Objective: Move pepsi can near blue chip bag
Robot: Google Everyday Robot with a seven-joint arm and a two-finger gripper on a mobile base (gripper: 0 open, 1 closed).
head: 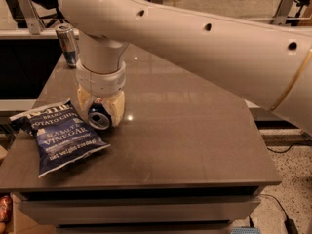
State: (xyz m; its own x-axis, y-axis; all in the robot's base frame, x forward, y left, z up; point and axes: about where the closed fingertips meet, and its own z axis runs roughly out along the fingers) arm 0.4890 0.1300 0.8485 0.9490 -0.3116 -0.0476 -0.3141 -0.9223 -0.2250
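The pepsi can (99, 117) lies on its side between the cream fingers of my gripper (100, 107), its silver end facing the camera, at the table's left side. The gripper is opening around the can and sits low at the table surface. The blue chip bag (57, 138) lies flat just to the left and front of the can, its upper right edge next to it. My large white arm (195, 38) comes in from the upper right and hides the table behind the gripper.
A taller, slimmer silver-and-blue can (68, 45) stands at the table's far left corner. The brown table (195, 130) has its front edge near the bottom and its left edge just past the bag. A rail runs behind the table.
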